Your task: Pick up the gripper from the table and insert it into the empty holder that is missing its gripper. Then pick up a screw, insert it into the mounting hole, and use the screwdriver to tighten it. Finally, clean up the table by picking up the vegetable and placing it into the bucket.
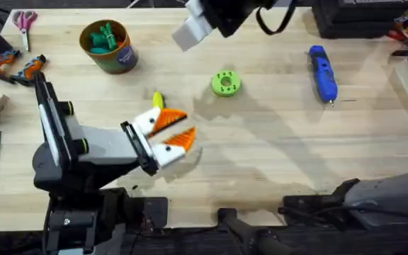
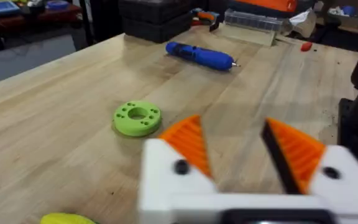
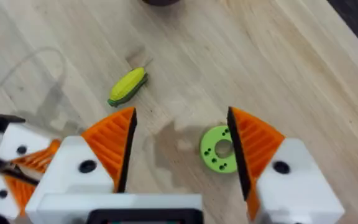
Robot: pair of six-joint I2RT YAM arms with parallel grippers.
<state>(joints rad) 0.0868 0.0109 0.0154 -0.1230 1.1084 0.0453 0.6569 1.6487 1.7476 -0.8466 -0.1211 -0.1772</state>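
Wooden table [image 1: 261, 156], screwdriver [image 1: 323, 73], bucket [image 1: 108, 46], vegetable [image 1: 158, 100]

Left arm [image 1: 69, 145]: black links w/ yellow-green joint dots. Left gripper [image 1: 176, 132]: white blocky mounts, orange ribbed wedge fingers, black bases. Right gripper [image 3: 180, 146]: same build, dark screw dot per mount; black cable overhead.

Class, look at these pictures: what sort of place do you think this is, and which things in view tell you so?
Probably a robotics lab or workshop bench. A wooden table carries a blue electric screwdriver and a green disc with holes, while scissors and hand tools lie along its edge.
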